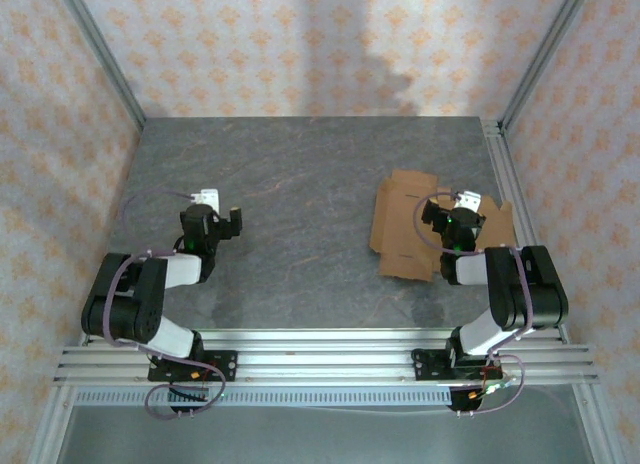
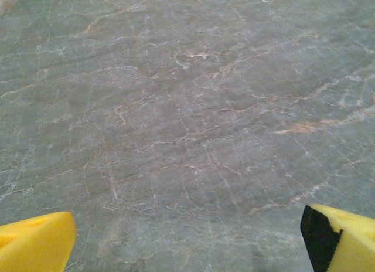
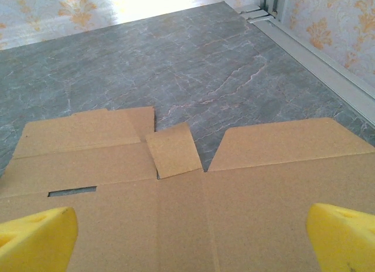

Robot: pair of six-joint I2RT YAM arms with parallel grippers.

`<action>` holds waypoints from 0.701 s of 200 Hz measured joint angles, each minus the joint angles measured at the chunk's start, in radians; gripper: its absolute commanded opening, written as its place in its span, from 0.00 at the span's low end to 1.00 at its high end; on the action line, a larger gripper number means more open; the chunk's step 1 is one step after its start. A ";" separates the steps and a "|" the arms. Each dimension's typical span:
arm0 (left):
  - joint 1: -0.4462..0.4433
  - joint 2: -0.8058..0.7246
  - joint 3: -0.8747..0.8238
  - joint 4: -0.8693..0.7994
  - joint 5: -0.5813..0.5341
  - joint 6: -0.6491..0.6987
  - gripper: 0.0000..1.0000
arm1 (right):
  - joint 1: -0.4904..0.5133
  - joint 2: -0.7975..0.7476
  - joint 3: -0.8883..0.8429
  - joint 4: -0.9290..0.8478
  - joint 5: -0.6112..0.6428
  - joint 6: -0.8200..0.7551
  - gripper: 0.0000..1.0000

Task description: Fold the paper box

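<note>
Paper box (image 1: 403,229) lies flat and unfolded on the right of the counter (image 1: 300,174). Right gripper (image 3: 190,234) hovers over it, jaws spread wide, holding nothing; left gripper (image 2: 187,240), equally spread, hangs over bare stone. Folding looks unstarted; a flap needs lifting first.

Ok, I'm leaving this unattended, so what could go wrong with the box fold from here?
The paper box lies flat and loose on the smooth table, so the open right gripper above it may slide it. The open left gripper is over bare table, far off, so nothing braces it.
</note>
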 measured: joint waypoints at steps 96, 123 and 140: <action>-0.488 -0.010 0.422 -0.361 -0.129 -0.085 1.00 | 0.000 -0.398 0.224 -0.612 -0.049 0.186 1.00; -0.597 0.116 0.553 -0.437 -0.125 -0.219 1.00 | 0.000 -0.447 0.277 -0.765 -0.079 0.214 1.00; -0.636 0.197 0.644 -0.494 -0.110 -0.307 1.00 | 0.000 -0.489 0.282 -0.843 -0.091 0.217 1.00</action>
